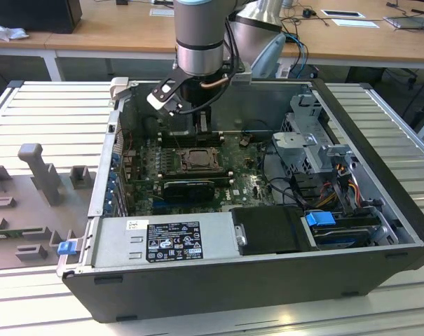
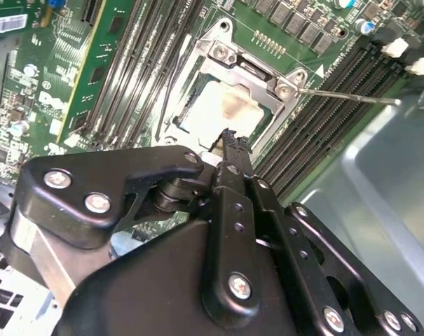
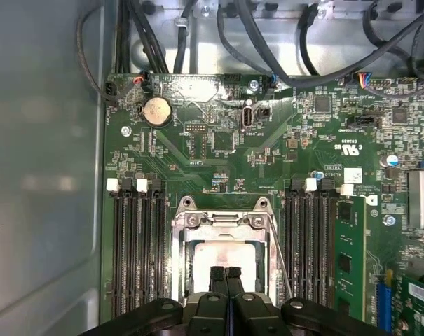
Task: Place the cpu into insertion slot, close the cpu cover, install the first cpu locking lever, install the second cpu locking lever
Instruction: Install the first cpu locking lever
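Observation:
The cpu (image 3: 222, 253) (image 2: 222, 108) lies in the insertion slot (image 1: 196, 159), its pale top showing through the window of the cpu cover (image 3: 222, 219) (image 2: 248, 66), which lies flat over it. My gripper (image 3: 226, 274) (image 2: 230, 137) (image 1: 189, 131) hovers just above the socket's edge, fingers pressed together, holding nothing. One thin locking lever (image 2: 352, 96) sticks out sideways from a socket corner across the memory slots. A second lever (image 2: 171, 84) runs along the opposite side of the socket. A lever rod (image 3: 280, 259) also runs beside the socket in the first wrist view.
Black memory slots (image 3: 131, 252) flank the socket, with a green memory stick (image 3: 345, 259) beyond. The open case holds a power supply (image 1: 162, 241), a drive cage (image 1: 317, 147) and cables (image 3: 268, 42). A grey fixture (image 1: 40, 171) stands at the exterior view's left.

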{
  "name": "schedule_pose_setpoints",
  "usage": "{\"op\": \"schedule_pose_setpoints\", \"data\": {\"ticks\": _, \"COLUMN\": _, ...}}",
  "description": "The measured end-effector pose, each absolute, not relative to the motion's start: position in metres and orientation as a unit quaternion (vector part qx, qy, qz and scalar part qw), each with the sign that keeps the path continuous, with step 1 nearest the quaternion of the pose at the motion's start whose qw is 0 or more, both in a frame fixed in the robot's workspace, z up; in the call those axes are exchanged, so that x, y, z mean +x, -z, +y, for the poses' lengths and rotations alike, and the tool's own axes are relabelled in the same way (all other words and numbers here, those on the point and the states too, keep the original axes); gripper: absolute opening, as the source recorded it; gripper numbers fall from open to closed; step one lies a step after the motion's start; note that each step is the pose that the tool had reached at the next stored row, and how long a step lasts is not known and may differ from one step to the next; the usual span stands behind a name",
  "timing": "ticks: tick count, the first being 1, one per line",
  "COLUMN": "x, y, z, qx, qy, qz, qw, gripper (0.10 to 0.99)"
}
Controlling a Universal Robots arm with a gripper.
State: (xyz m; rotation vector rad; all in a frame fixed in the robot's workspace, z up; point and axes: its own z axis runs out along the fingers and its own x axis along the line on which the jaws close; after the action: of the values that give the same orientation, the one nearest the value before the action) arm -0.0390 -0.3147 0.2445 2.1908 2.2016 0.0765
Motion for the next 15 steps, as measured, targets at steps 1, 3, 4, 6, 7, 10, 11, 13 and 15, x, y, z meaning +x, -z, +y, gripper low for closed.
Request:
{"op": "schedule_pose_setpoints", "data": {"ticks": 1, "x": -0.039, "y": -0.247, "z": -0.315, "qx": 0.705, "qy": -0.025, "qz": 0.709, "qw": 0.017, "gripper": 0.106}}
{"op": "schedule_pose_setpoints", "data": {"ticks": 3, "x": -0.039, "y": -0.255, "z": -0.315, "qx": 0.705, "qy": -0.025, "qz": 0.709, "qw": 0.017, "gripper": 0.106}}
{"op": "schedule_pose_setpoints", "data": {"ticks": 4, "x": -0.039, "y": -0.257, "z": -0.315, "qx": 0.705, "qy": -0.025, "qz": 0.709, "qw": 0.017, "gripper": 0.106}}
{"op": "schedule_pose_setpoints", "data": {"ticks": 6, "x": -0.039, "y": -0.260, "z": -0.315, "qx": 0.705, "qy": -0.024, "qz": 0.709, "qw": 0.018, "gripper": 0.106}}
{"op": "schedule_pose_setpoints", "data": {"ticks": 7, "x": -0.039, "y": -0.262, "z": -0.315, "qx": 0.705, "qy": -0.024, "qz": 0.709, "qw": 0.018, "gripper": 0.106}}
{"op": "schedule_pose_setpoints", "data": {"ticks": 10, "x": -0.039, "y": -0.268, "z": -0.315, "qx": 0.705, "qy": -0.024, "qz": 0.709, "qw": 0.018, "gripper": 0.106}}
{"op": "schedule_pose_setpoints", "data": {"ticks": 11, "x": -0.039, "y": -0.270, "z": -0.315, "qx": 0.705, "qy": -0.024, "qz": 0.709, "qw": 0.018, "gripper": 0.106}}
{"op": "schedule_pose_setpoints", "data": {"ticks": 13, "x": -0.039, "y": -0.275, "z": -0.315, "qx": 0.705, "qy": -0.024, "qz": 0.709, "qw": 0.018, "gripper": 0.106}}
{"op": "schedule_pose_setpoints", "data": {"ticks": 15, "x": -0.039, "y": -0.275, "z": -0.315, "qx": 0.705, "qy": -0.024, "qz": 0.709, "qw": 0.018, "gripper": 0.106}}
